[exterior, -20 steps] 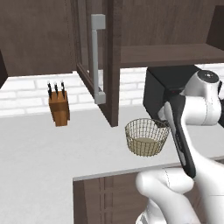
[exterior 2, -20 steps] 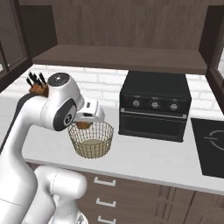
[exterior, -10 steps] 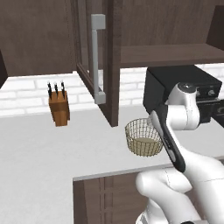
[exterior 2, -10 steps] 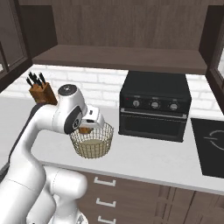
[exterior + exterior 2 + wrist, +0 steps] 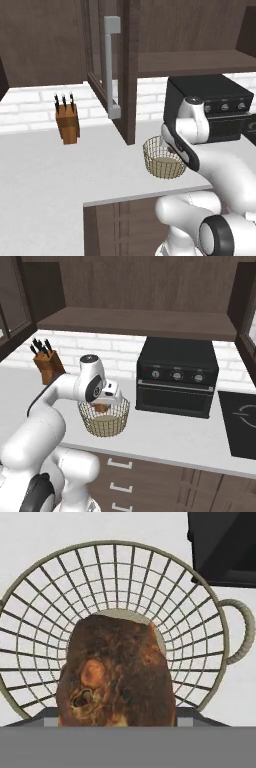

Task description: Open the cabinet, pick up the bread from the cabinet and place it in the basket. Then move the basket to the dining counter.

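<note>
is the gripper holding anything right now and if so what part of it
Yes, the bread: the gripper holds it over the basket, not yet dropped. The fingers show on either side of it, gripping its left and right sides.

Looking across a white counter [image 5: 50,170] backed by a white brick backsplash [image 5: 30,107]. Finding an orange-brown knife block [image 5: 67,125] with dark handles standing upright at the left, close to the brick. Seeing a black toaster oven [image 5: 177,378] with three knobs sitting further right, under a dark wood shelf [image 5: 135,323]. Catching a black cooktop [image 5: 242,423] set flat into the counter at the far right. Noting dark wood drawers [image 5: 150,481] with short silver handles [image 5: 119,464] below the counter edge. Sitting in even, soft light throughout.
</note>
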Tool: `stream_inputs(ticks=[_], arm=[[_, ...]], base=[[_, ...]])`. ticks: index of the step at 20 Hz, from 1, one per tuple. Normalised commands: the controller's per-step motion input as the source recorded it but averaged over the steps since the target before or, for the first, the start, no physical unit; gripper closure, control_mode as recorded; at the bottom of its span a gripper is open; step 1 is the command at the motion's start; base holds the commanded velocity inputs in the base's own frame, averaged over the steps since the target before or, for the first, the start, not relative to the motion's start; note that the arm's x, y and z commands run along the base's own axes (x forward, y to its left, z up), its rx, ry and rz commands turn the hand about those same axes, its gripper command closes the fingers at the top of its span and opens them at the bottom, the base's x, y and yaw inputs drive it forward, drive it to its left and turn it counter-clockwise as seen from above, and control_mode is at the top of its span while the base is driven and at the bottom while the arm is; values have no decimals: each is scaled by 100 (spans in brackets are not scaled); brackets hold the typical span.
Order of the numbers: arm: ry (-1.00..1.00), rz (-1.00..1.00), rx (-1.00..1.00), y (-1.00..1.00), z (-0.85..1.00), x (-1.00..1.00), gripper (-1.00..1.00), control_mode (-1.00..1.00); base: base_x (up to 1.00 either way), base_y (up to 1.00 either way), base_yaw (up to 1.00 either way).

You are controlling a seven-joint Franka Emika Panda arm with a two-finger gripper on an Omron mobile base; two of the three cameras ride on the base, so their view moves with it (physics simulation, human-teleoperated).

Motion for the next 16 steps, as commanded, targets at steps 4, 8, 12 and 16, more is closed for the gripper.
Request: stream_inputs(ticks=[4,8,12,16], arm=[[11,0,0,13,-40,15,100,-100],[6,0,1,13,-27,12,100,-100],[3,0,0,17,-31,12,100,-100],[1,0,0,13,-29,15,100,-100]], base=[[0,0,0],[0,0,0],[0,0,0],[0,0,0]])
